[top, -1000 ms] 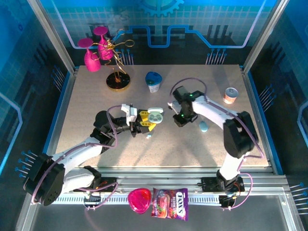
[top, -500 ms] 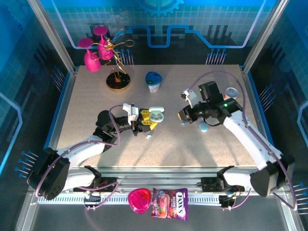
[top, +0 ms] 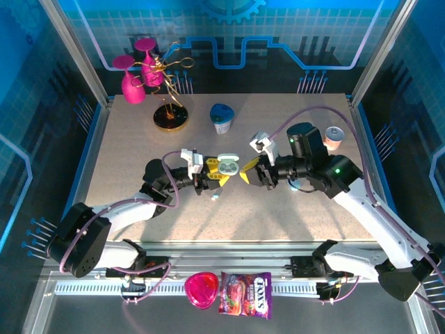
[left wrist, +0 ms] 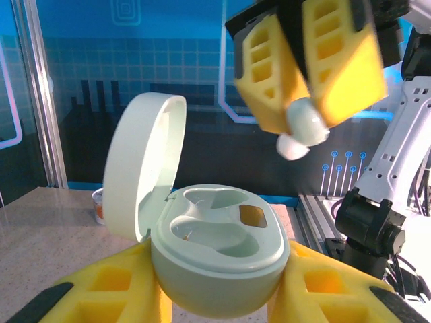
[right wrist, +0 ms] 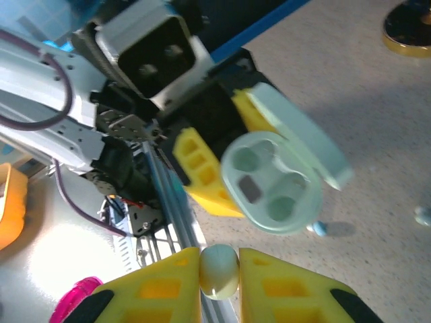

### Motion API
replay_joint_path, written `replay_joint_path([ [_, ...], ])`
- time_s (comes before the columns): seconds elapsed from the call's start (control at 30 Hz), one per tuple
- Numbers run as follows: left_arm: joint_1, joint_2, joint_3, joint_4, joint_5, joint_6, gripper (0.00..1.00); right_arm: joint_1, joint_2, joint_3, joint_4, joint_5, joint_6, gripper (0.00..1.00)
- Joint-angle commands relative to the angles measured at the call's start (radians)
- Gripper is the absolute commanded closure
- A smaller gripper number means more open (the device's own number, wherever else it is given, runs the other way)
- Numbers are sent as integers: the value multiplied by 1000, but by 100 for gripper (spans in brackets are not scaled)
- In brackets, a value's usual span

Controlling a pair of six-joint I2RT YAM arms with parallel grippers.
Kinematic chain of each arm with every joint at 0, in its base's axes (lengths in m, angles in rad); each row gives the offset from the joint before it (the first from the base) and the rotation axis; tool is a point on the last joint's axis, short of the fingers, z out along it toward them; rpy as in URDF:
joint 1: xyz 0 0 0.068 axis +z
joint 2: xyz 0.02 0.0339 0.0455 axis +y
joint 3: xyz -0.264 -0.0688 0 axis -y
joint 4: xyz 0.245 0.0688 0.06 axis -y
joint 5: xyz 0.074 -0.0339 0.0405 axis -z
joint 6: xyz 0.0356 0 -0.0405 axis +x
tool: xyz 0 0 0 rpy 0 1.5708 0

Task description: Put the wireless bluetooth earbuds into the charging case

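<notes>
The pale mint charging case stands lid-open, clamped between the yellow fingers of my left gripper. In the left wrist view the case shows two hollow sockets with nothing in them, my left gripper shut on its body. My right gripper hangs just right of the case, shut on one whitish earbud. That earbud hovers above and right of the sockets, apart from the case. My right gripper pinches it at the tips. Another small earbud lies on the table below the case.
A gold stand with pink cups stands at the back left, a blue-lidded cup at the back middle and a can at the back right. A pale-blue piece lies under the right arm. A pink dish and a candy bag sit on the front rail.
My right arm has swung left and brought its pinched earbud close to the open case. My left gripper has shifted the case slightly to the right.
</notes>
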State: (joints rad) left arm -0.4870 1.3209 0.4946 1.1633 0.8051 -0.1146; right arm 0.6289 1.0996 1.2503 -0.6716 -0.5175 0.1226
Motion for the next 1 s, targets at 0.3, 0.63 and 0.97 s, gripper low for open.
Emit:
replay_joint_path([
  [0.3, 9, -44, 16, 50, 18, -14, 68, 44, 76, 71, 88, 18, 25, 83],
  [0.63, 8, -79, 12, 35, 25, -13, 68, 34, 89, 70, 60, 66, 31, 83],
  [0.97, 9, -72, 19, 45, 28, -20, 68, 15, 100, 88, 29, 81, 46, 79],
])
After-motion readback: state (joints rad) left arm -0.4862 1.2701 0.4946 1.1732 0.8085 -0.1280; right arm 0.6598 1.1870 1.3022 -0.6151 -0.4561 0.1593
